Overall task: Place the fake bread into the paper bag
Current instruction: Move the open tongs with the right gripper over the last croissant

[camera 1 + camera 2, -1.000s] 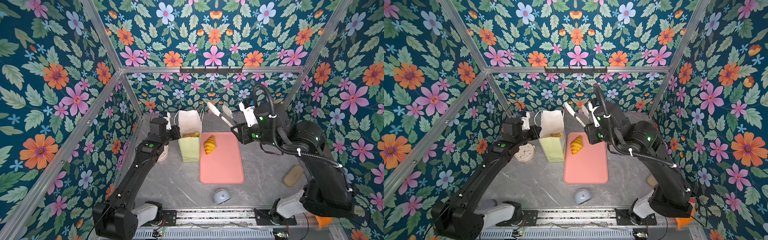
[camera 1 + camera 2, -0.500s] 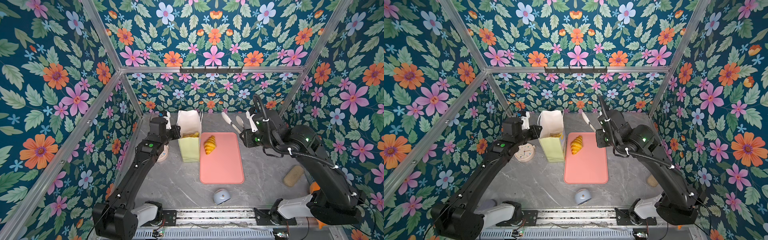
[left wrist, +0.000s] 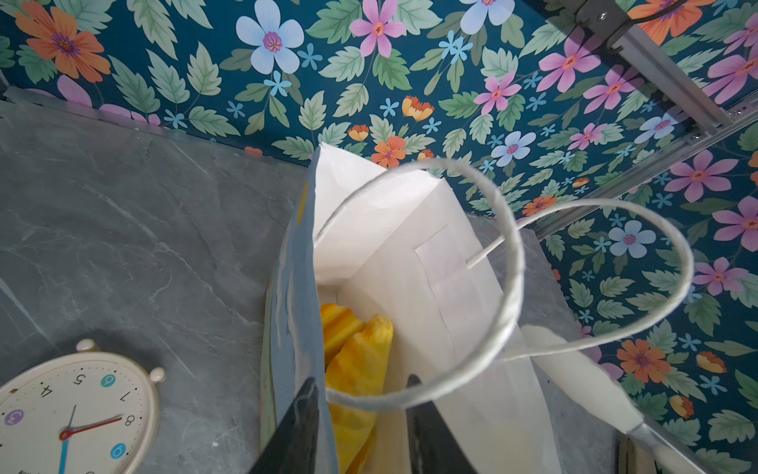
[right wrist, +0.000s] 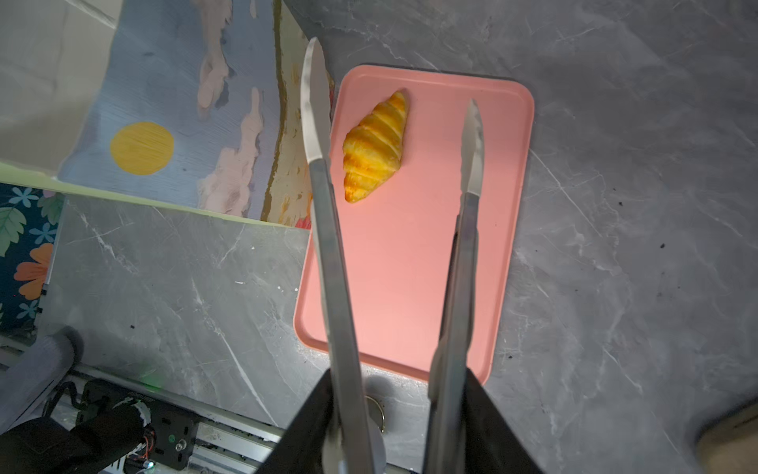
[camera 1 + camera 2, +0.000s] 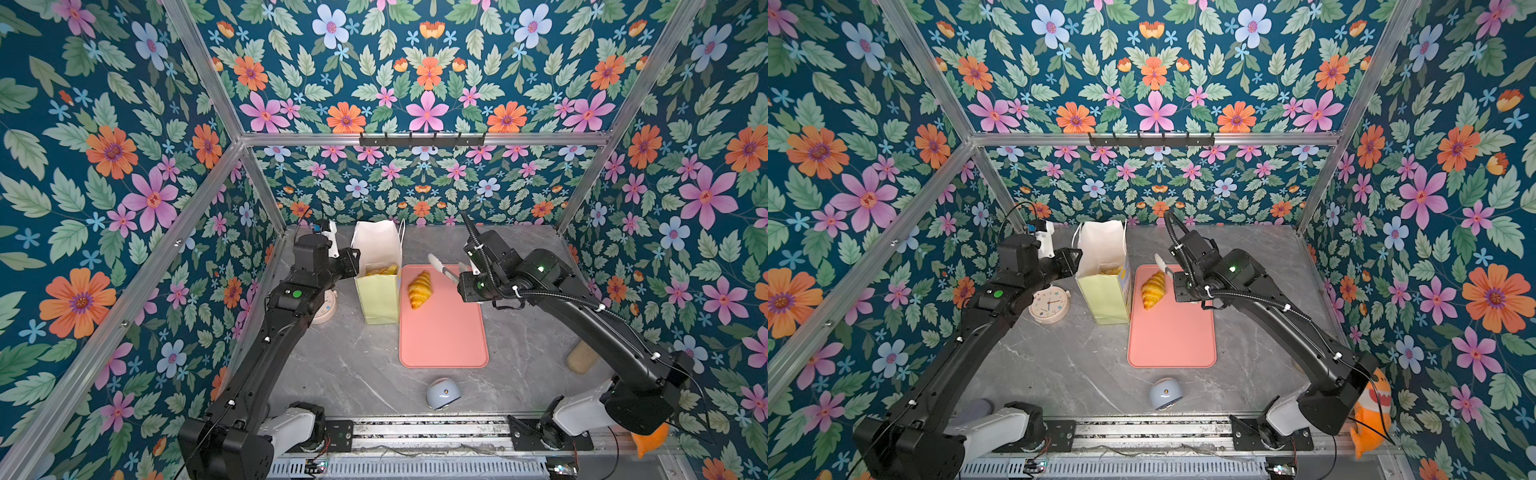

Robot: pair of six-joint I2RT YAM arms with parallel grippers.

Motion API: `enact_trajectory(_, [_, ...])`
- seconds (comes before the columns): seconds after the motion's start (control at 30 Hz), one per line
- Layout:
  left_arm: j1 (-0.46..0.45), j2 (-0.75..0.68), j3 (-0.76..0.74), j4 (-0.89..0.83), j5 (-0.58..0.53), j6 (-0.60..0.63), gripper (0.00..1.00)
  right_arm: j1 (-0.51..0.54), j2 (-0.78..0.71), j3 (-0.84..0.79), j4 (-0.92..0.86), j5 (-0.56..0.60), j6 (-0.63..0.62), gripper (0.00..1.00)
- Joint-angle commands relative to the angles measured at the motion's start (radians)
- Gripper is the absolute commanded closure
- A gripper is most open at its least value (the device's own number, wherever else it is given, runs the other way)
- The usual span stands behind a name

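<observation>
At the far-left corner of the pink tray (image 4: 410,266), just beside the paper bag (image 4: 172,123), the croissant (image 4: 375,147) lies long axis near-far. It's just left of the spread tongs (image 4: 324,205) my right pincer (image 4: 400,402) clamps. Left pincer (image 3: 357,394) is released at the bag rim.

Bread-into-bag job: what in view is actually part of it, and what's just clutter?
In the job: croissant on the pink tray; paper bag; pastries already inside it; tongs.

Lying about: clock; pale blue dome; tan block; orange fish toy.
</observation>
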Motion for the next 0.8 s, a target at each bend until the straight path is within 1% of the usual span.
enact_trajectory(0.0, [0.0,-0.012,0.007,-0.013,-0.022,0.001,0.62,0.002,0.03,-0.01,0.064,-0.044,0.039,0.55])
enact_trajectory(0.2, [0.0,-0.027,0.011,-0.025,-0.037,0.009,0.61,0.004,0.105,0.009,0.069,-0.082,0.068,0.55])
enact_trajectory(0.37, [-0.001,-0.038,0.017,-0.031,-0.047,0.014,0.6,0.03,0.163,0.044,0.043,-0.037,0.086,0.55])
enact_trajectory(0.4, [-0.001,-0.04,0.018,-0.033,-0.049,0.014,0.6,0.035,0.202,0.056,0.032,-0.029,0.091,0.54])
enact_trajectory(0.57, [0.0,-0.048,0.018,-0.042,-0.058,0.019,0.59,0.059,0.287,0.11,-0.014,0.006,0.102,0.53])
enact_trajectory(0.77, [0.0,-0.059,0.013,-0.046,-0.067,0.023,0.58,0.066,0.345,0.126,-0.021,-0.003,0.111,0.53])
